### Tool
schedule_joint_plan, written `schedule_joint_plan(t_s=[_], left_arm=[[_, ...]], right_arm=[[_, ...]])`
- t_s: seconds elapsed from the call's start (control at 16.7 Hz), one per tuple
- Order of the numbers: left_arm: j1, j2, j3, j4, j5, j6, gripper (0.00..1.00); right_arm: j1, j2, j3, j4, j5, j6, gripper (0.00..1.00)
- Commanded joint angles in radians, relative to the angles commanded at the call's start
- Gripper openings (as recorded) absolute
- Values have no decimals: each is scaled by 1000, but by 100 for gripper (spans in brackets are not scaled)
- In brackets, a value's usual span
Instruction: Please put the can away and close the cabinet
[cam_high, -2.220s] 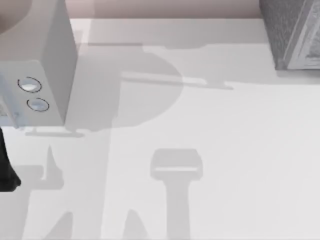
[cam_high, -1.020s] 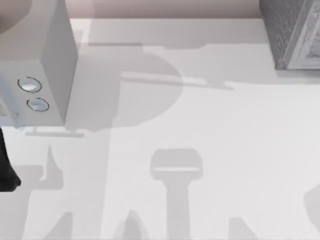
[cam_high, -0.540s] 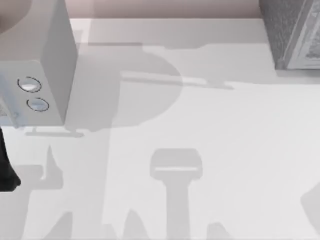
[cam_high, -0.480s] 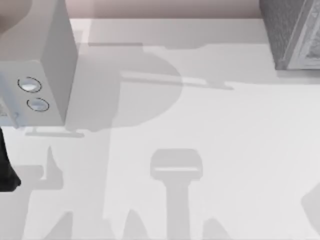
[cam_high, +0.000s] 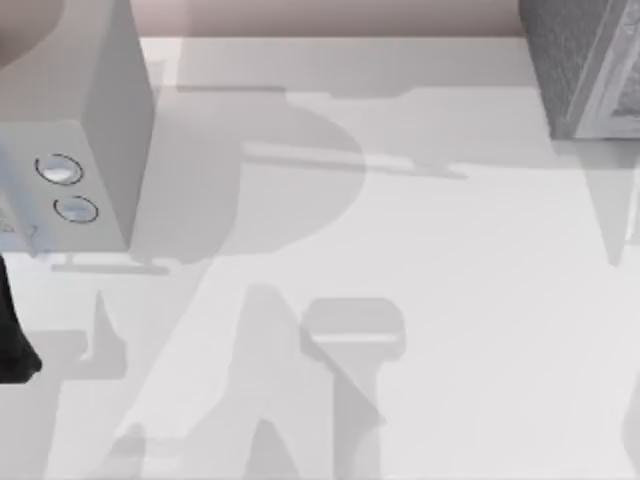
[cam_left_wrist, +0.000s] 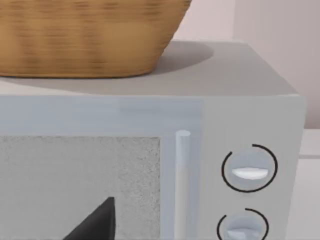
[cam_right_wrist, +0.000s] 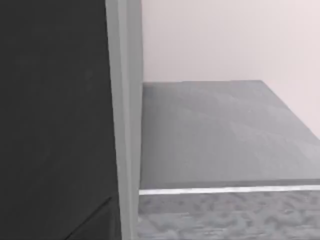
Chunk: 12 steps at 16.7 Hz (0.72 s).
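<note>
Facing the microwave (cam_left_wrist: 150, 165) under its basket (cam_left_wrist: 85, 35), left wrist probably parked; right faces the cabinet (cam_right_wrist: 215, 130); jaw states can't tell.

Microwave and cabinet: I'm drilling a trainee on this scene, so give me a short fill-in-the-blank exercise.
1. On top of the microwave sits a woven ____.
2. The microwave's front carries ____ round dials.
3. In the top view the microwave stands at the table's ____ side.
4. The grey cabinet stands at its ____ side.

Missing words: basket; two; left; right
</note>
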Motion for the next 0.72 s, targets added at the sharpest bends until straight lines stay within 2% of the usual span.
schedule_joint_plan(t_s=[0.42, 0.6, 0.72], left_arm=[[0, 0, 0, 0, 0, 0, 100], [0, 0, 0, 0, 0, 0, 100], [0, 0, 0, 0, 0, 0, 100]], right_arm=[[667, -29, -25, -21, 667, -1, 100], [849, -50, -45, -23, 850, -2, 100], [919, -61, -57, -23, 919, -3, 100]])
